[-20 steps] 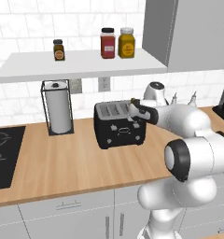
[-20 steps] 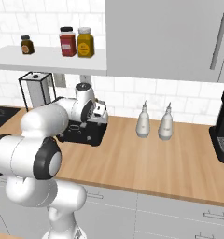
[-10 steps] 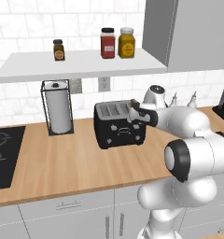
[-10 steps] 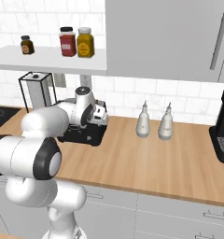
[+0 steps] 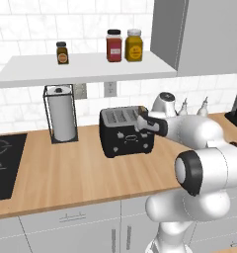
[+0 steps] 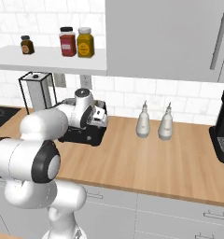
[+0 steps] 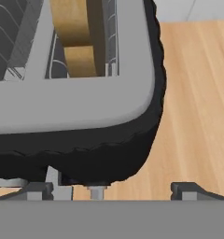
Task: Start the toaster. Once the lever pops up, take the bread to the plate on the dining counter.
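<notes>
Hand view looks straight down on the toaster. Closest are the two dark fingertips (image 7: 39,189) of the gripper (image 7: 111,189). They are spread wide and hold nothing. One tip sits by the toaster's black side, and the other is out over the bare wood surface (image 7: 198,102).

A little farther is the toaster (image 7: 76,112) itself, with its grey top and black rounded corner. A small grey metal piece pokes out low on its side, close to the near fingertip. It may be the lever, but I cannot tell for sure.

Farther in, the bread (image 7: 79,35) stands in the slot nearest that corner. It is tan and sits down between the wire guides.

In the left base view the gripper is at the right end of the toaster, up near its top edge. The paper towel roll (image 5: 61,118) stands to the left of the toaster.

What could go wrong: the fingertip might miss the lever and slide down the smooth black side. Then the toaster would not start. A hard push could also shove the toaster along the surface.
</notes>
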Tool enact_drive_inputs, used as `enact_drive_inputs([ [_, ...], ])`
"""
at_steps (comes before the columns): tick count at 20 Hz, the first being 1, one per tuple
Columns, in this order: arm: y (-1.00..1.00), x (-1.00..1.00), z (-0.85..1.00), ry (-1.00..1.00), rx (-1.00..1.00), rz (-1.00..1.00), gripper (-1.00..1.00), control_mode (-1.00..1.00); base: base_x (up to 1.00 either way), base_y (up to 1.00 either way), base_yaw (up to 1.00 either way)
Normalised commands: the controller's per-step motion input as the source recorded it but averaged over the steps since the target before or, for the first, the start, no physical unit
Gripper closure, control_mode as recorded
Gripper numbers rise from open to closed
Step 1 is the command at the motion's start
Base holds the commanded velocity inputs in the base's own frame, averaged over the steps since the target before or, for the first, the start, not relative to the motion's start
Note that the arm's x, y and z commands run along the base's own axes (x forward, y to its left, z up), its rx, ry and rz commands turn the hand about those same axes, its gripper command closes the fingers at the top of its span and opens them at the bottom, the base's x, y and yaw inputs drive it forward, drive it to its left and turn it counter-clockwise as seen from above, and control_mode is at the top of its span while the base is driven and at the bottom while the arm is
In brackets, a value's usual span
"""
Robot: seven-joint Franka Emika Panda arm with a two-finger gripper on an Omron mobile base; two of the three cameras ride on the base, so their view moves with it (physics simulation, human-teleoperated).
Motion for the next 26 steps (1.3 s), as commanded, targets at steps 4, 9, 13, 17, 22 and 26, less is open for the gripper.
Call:
enact_drive_inputs([
  [4, 0.0, 0.0, -0.13, 0.0, 0.0, 0.0, -1.0, -1.0, 0.0, 0.0, 0.0],
  [9, 0.0, 0.0, -0.19, 0.0, 0.0, 0.0, -1.0, -1.0, 0.0, 0.0, 0.0],
  [13, 0.0, 0.0, -0.26, 0.0, 0.0, 0.0, -1.0, -1.0, 0.0, 0.0, 0.0],
  [17, 0.0, 0.0, -0.24, 0.0, 0.0, 0.0, -1.0, -1.0, 0.0, 0.0, 0.0],
  [22, 0.0, 0.0, -0.14, 0.0, 0.0, 0.0, -1.0, -1.0, 0.0, 0.0, 0.0],
  [26, 0.0, 0.0, -0.04, 0.0, 0.0, 0.0, -1.0, -1.0, 0.0, 0.0, 0.0],
])
